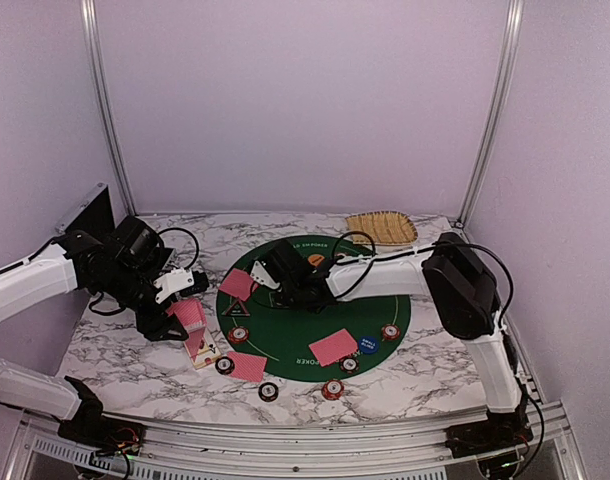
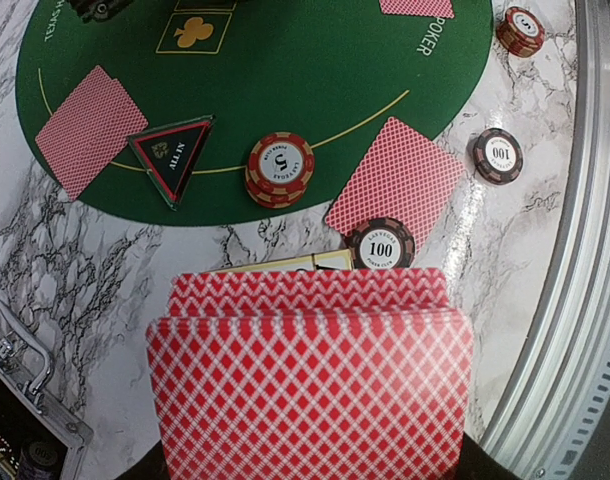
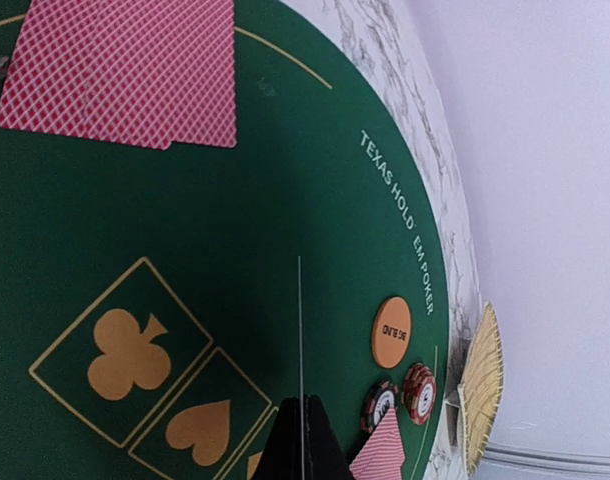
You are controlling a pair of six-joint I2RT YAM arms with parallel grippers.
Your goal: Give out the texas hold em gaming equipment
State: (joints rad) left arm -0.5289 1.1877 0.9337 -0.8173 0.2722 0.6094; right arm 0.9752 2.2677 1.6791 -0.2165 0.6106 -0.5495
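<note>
deck: stack of red-backed cards (image 2: 310, 380), slightly fanned, over the marble just off the mat's left edge
left gripper (image 1: 188, 318): clamped on the stack of red-backed cards; fingers mostly hidden behind it in the left wrist view
dealt cards: overlapping pair (image 2: 90, 130) face down on the mat's left side; single card (image 2: 395, 182) face down, partly on the mat's near rim and partly on marble; another card (image 1: 333, 347) face down on the near-right felt
chips: red-and-white stack (image 2: 280, 167) on the felt just beside the triangle button; dark chip (image 2: 383, 245) at the near corner of the single card; second dark chip (image 2: 498, 155) on marble near it; red chip (image 2: 520, 30) on marble further along; two chips (image 3: 419, 390) side by side past the orange button, toward the tray
buttons: black-triangle button (image 2: 173, 152) on the gold line between pair and stack; blue button (image 1: 368, 344) just beside the near-right card; orange button (image 3: 392, 332) by the mat's lettering on the far side
right gripper (image 3: 305, 440): fingers pressed together, a card between them, seen edge-on; over the mat's middle by the club and heart marks; whether it touches the felt, cannot tell
mat: round green felt mat (image 1: 285, 330), centre of the marble table (image 1: 135, 370)
tray: tan woven tray (image 1: 381, 228) at the far edge, beyond the mat
case: metal-edged case (image 2: 15, 350) on the table's left side
</note>
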